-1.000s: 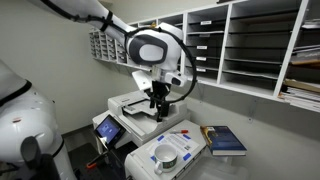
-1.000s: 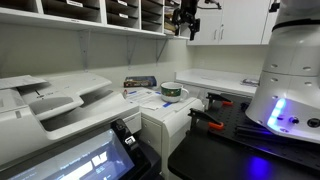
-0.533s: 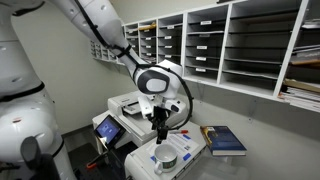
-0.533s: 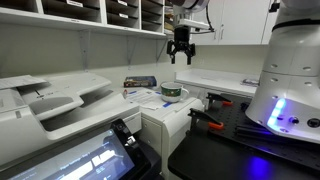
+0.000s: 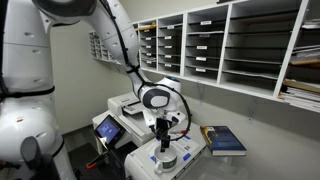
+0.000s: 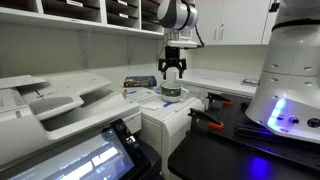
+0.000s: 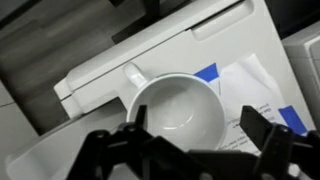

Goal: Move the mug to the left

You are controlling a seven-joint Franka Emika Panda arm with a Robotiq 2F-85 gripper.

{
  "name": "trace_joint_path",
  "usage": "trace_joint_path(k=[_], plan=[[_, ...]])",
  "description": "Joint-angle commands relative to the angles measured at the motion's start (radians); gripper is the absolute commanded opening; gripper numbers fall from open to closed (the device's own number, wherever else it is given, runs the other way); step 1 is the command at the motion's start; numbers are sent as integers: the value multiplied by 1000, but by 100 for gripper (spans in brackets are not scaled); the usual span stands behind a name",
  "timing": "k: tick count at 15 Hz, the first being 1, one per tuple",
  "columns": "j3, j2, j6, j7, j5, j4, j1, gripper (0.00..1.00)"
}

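The mug (image 5: 166,156) is small, round and white-grey. It stands on top of a white machine (image 5: 193,149) and also shows in the other exterior view (image 6: 173,92). In the wrist view the mug (image 7: 178,105) fills the middle, seen from above, with its handle pointing to the upper left. My gripper (image 5: 163,141) hangs open just above it, also seen in an exterior view (image 6: 172,73). In the wrist view the gripper (image 7: 197,132) has one finger on each side of the mug, not touching it.
A blue book (image 5: 225,140) lies beside the mug on a separate surface, also seen in an exterior view (image 6: 140,82). A large printer (image 5: 131,103) stands behind. Wall shelves (image 5: 250,45) with paper trays run above. Printed sheets (image 7: 255,85) lie under the mug.
My gripper has come down from high near the shelves to just above the mug, staying open. The mug has not moved.
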Motion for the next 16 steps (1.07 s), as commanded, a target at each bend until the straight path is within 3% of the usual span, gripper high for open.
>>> trace_joint_path(k=[1, 2, 3, 4, 7, 15, 16], plan=[[12, 88, 34, 69, 12, 76, 23, 100], [12, 112, 35, 85, 12, 100, 30, 100], [10, 135, 35, 101, 5, 121, 38, 93], [10, 156, 32, 107, 5, 141, 43, 74], [7, 204, 21, 120, 5, 181, 54, 61], [-13, 228, 13, 131, -15, 184, 70, 0], [-11, 223, 14, 127, -12, 179, 69, 0]])
